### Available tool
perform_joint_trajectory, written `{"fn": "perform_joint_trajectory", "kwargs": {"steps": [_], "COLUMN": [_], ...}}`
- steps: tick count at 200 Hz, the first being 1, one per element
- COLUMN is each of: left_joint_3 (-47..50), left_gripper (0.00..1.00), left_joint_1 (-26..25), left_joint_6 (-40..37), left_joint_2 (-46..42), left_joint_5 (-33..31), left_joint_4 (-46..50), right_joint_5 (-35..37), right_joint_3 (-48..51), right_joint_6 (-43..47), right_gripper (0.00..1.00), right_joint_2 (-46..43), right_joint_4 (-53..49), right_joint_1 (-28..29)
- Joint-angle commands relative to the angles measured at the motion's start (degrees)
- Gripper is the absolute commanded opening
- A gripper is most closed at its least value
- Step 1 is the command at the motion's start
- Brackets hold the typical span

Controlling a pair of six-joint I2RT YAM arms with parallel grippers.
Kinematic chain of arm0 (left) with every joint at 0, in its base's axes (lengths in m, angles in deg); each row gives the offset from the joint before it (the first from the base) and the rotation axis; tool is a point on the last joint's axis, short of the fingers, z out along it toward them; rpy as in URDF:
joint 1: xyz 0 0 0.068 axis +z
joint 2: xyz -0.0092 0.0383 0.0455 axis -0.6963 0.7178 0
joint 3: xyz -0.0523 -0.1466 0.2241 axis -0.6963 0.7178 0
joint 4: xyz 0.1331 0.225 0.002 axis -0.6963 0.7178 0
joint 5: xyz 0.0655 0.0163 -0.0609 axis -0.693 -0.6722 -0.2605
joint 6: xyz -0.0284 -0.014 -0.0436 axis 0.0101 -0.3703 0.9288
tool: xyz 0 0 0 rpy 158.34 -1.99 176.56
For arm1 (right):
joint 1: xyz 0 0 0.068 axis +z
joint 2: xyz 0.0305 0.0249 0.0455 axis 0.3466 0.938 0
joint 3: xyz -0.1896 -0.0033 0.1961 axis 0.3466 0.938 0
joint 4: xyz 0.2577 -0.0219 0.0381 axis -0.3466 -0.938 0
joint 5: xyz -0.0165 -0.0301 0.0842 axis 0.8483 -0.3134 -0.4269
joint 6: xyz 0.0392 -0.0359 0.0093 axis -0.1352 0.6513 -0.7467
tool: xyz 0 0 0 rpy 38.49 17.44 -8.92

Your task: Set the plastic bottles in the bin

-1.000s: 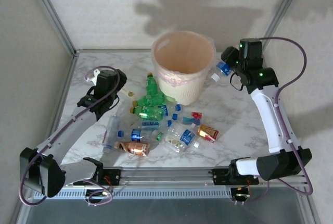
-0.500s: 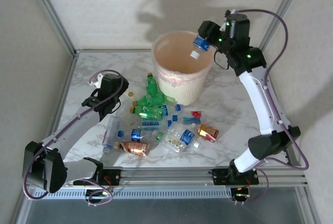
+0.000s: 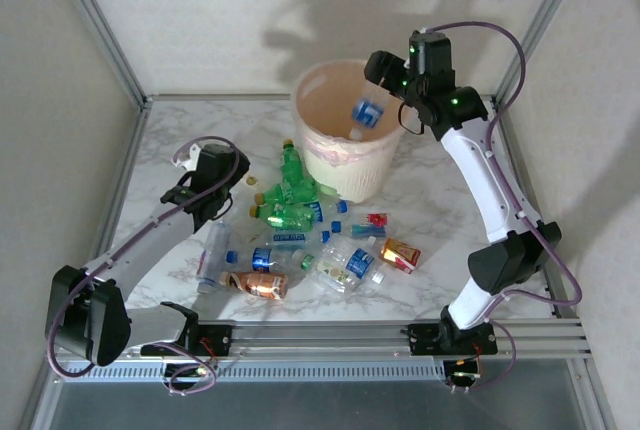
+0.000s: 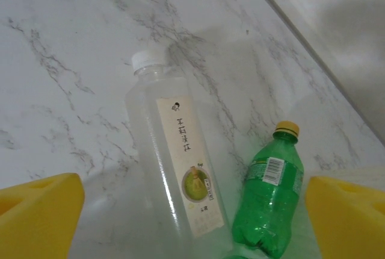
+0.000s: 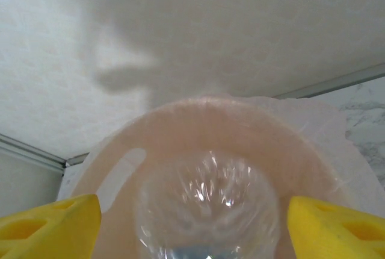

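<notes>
Since a second ago, the left gripper (image 3: 210,208) is barely shifted, whereas the right gripper (image 3: 384,78) is carried from beside the bin (image 3: 350,170) to above its mouth. On the left, the left gripper is held low over the marble table (image 3: 440,210), its jaws spread wide and nothing pinched. In the left wrist view a clear bottle (image 4: 171,168) with a white cap and a green bottle (image 4: 269,205) with a yellow cap are seen lying side by side beyond the yellow fingers (image 4: 39,214). Toward the middle, the plastic bottles (image 3: 300,235) are heaped on the table just before the bin. On the right, the right gripper's jaws are parted wide, and a blue-labelled bottle (image 3: 366,113) is seen free of them within the bin's rim.
</notes>
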State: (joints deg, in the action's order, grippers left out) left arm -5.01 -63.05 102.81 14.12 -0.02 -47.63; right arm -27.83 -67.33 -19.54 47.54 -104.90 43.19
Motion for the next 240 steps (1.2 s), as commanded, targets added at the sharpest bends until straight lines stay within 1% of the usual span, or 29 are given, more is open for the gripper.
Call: {"fn": "perform_joint_trajectory", "kwargs": {"steps": [1,24,50,66,84,114,142,175,240], "left_joint_3": [0.7,-0.1,-2.4,-5.8,-10.7,-15.7,-20.4,-24.4,-25.9], "left_gripper": [0.96,0.96,0.96,0.96,0.96,0.99,1.0,1.0,0.99], "left_joint_1": [0.1,0.8,2.1,2.4,2.3,2.5,3.4,3.6,4.4], "left_joint_6": [0.1,-0.6,-1.0,-1.4,-1.2,-1.4,1.0,2.7,3.4], "left_joint_2": [0.9,2.0,5.1,8.7,14.3,21.0,27.7,33.2,37.9], "left_joint_5": [-1.6,-2.2,-1.2,-1.6,-4.2,-5.4,-3.0,-0.1,0.9], "left_joint_4": [0.0,0.1,-0.2,1.4,4.9,4.8,7.4,9.7,11.5], "right_joint_5": [2.3,2.9,3.2,3.2,2.6,2.8,2.6,3.5,4.9], "right_joint_3": [0.6,2.8,8.9,13.6,20.0,27.2,30.6,33.9,36.4], "right_joint_6": [0.7,0.5,0.1,-0.5,-1.4,-2.2,-2.6,-2.9,-3.6], "right_gripper": [0.81,0.81,0.82,0.82,0.81,0.81,0.81,0.83,0.84], "right_joint_2": [-2.3,-5.0,-11.0,-15.1,-19.8,-25.2,-27.3,-29.7,-31.3], "right_joint_4": [-0.1,0.9,2.8,3.8,4.9,4.8,3.5,2.8,2.4], "right_joint_1": [0.4,0.4,0.4,0.4,0.4,0.4,0.4,0.4,0.3]}}
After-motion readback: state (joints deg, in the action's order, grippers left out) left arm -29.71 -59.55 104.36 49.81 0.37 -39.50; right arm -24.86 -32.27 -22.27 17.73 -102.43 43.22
